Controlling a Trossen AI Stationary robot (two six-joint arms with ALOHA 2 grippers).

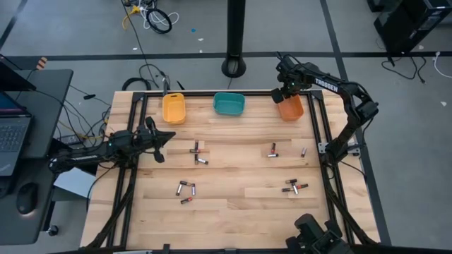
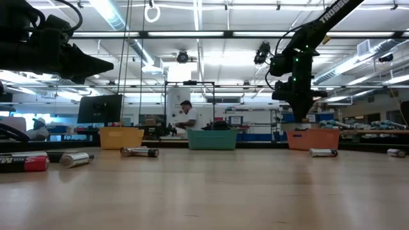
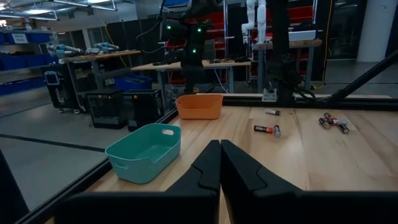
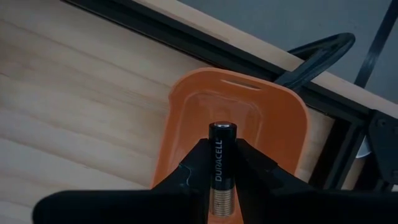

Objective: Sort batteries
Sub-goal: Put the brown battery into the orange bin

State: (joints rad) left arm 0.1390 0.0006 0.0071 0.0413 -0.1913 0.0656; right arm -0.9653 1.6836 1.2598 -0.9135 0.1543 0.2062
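My right gripper [image 4: 222,150] hangs over the orange bin [image 4: 249,127], shut on a black-and-copper battery [image 4: 222,134]. From above, the gripper [image 1: 284,92] stands at the far right of the table, above the orange bin [image 1: 291,108]. Loose batteries lie on the wood in small groups: [image 1: 199,154], [image 1: 272,150], [image 1: 185,188], [image 1: 294,186]. My left gripper [image 1: 167,139] waits shut and level at the table's left side, touching nothing. Its fingers [image 3: 211,168] meet in the left wrist view. My right gripper pinches the battery by its long sides [image 4: 222,171] between the two fingers. The battery lies along the fingers, its black end [image 4: 222,127] sticking out past the tips. The fingers point steeply down from above. The battery is lifted clear above the orange bin's hollow.
A yellow bin [image 1: 174,108] and a teal bin [image 1: 229,104] stand along the far edge, left of the orange one. A black frame rail [image 4: 205,43] runs behind the bins. Beyond the table a person [image 2: 188,121] shows in the room.
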